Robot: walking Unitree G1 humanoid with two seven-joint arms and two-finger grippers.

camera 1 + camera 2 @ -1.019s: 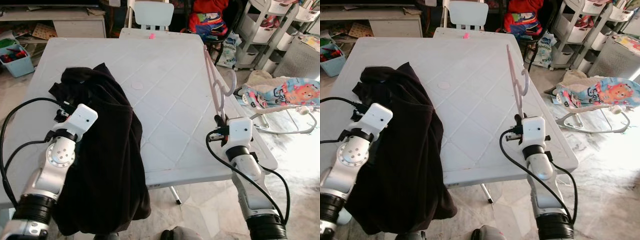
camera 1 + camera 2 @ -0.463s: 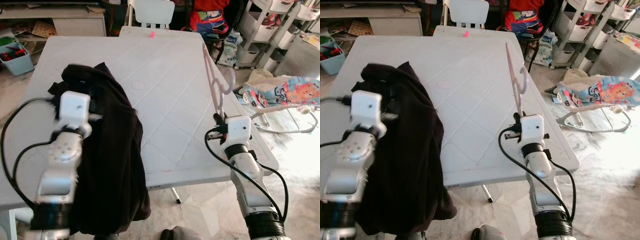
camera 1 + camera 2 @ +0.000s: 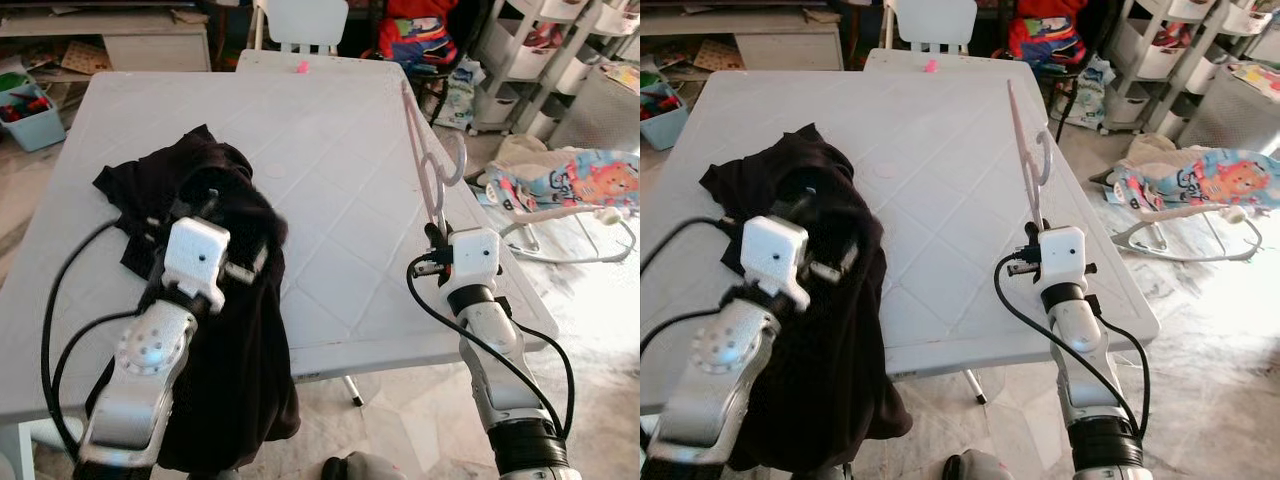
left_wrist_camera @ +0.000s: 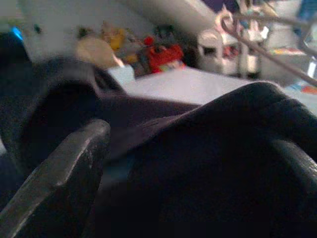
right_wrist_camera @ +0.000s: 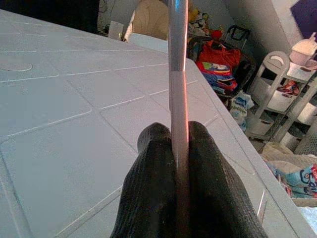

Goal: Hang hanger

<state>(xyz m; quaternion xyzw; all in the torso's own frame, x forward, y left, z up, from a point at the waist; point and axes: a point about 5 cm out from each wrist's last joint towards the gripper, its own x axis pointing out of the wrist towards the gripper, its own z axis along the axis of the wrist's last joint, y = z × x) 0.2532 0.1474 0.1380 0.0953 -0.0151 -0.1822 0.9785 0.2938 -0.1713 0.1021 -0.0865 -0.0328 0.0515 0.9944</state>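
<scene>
A black garment (image 3: 215, 330) lies heaped on the left of the white table (image 3: 330, 150) and hangs over its near edge. My left gripper (image 3: 228, 222) sits on top of the heap. In the left wrist view its fingers (image 4: 64, 173) stand wide apart, open, with dark cloth bulging between them. At the table's right edge my right gripper (image 3: 437, 232) is shut on the lower end of a pale pink hanger (image 3: 425, 150). The hanger stands upright, its hook (image 3: 456, 160) turned to the right. The right wrist view shows the hanger's bar (image 5: 178, 74) pinched between the two fingertips.
A white chair (image 3: 305, 20) stands behind the table, and a small pink object (image 3: 302, 68) lies near the far edge. A blue bin (image 3: 30, 110) sits on the floor at the left. On the right are a baby bouncer (image 3: 570, 190) and shelf carts (image 3: 520, 60).
My left arm has swung from the garment's left side to the right, over the heap, and the cloth has bunched up. The right gripper still holds the hanger in about the same place.
</scene>
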